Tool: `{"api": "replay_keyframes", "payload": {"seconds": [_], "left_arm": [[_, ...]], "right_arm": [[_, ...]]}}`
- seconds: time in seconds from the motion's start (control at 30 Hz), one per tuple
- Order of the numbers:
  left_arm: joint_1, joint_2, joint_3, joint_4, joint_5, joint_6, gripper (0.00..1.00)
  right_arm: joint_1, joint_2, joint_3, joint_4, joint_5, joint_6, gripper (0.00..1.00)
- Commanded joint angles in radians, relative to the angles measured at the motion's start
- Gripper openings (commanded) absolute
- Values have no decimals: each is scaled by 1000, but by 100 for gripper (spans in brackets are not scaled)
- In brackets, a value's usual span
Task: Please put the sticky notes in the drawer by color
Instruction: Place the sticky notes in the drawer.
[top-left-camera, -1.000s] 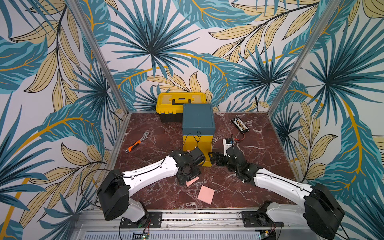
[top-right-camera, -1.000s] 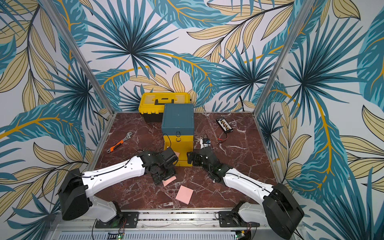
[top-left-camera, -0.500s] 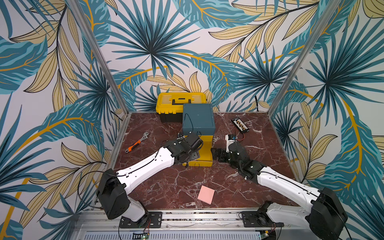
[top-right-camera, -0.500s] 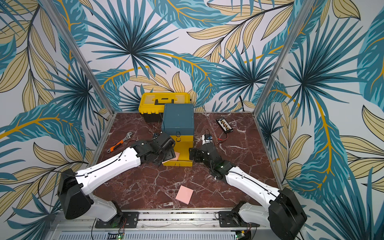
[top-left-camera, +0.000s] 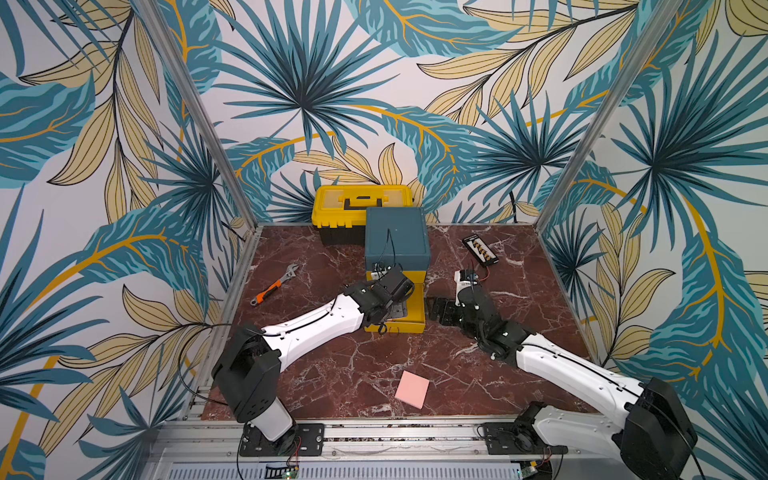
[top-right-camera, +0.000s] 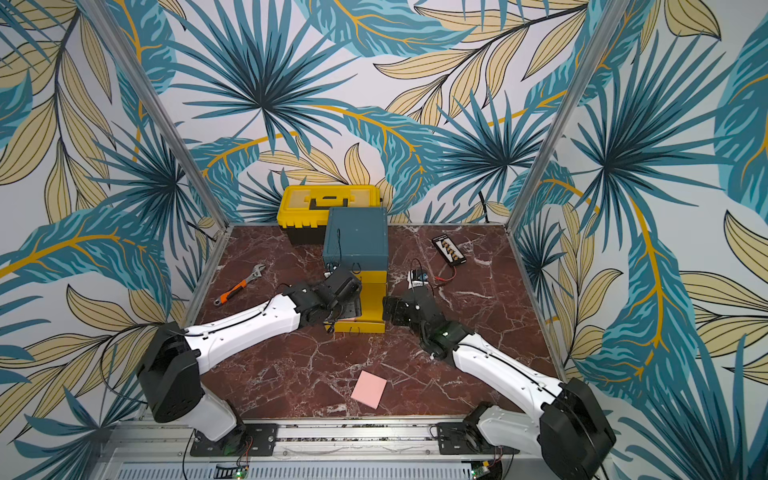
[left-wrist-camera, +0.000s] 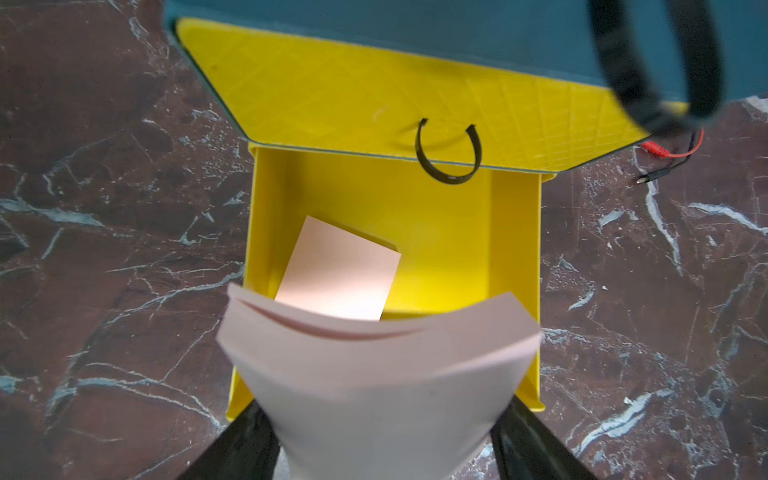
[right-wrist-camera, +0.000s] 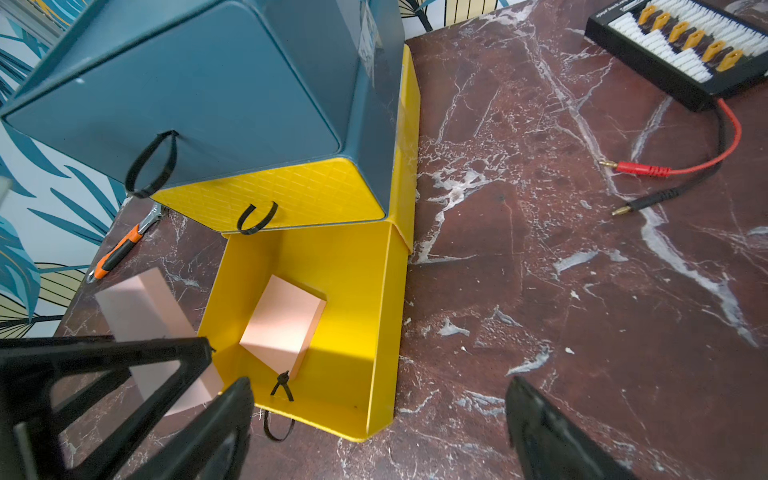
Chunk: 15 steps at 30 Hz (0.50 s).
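Observation:
My left gripper (left-wrist-camera: 384, 436) is shut on a salmon pink sticky note pad (left-wrist-camera: 374, 365) and holds it bowed at the front left edge of the open bottom yellow drawer (left-wrist-camera: 449, 249). The same held pad (right-wrist-camera: 141, 316) shows in the right wrist view, just outside the drawer's left wall. A second pink pad (right-wrist-camera: 282, 324) lies tilted inside that drawer. Another pink pad (top-left-camera: 412, 390) lies flat on the table near the front. The drawer cabinet (top-left-camera: 397, 239) is teal, its two upper drawers closed. My right gripper (top-left-camera: 440, 309) stands open beside the drawer's front right corner, holding nothing.
A yellow toolbox (top-left-camera: 361, 203) stands behind the cabinet against the back wall. An orange-handled wrench (top-left-camera: 274, 284) lies at the left. A black connector board (top-left-camera: 480, 249) with red and black leads (right-wrist-camera: 648, 170) lies at the back right.
My left gripper has lifted a pink pad off the table and carried it back to the open bottom drawer. The right gripper has shifted slightly to the right, away from the drawer, and stays open.

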Motion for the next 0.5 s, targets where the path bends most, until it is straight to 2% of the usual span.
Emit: {"api": "replay_keyframes", "payload": {"seconds": [0.0,0.17,0.47], "left_arm": [[5,20,-24,91,-39,36,77],[7,66,-38,169,-78,68,77],[7,161,7,150,-24,45,77]], "right_arm": [[-3,-19,2,-32,24,4,94],[-6,-17,-16,-37,26,15,94],[-8,-21,-25,-39,29,31,94]]}}
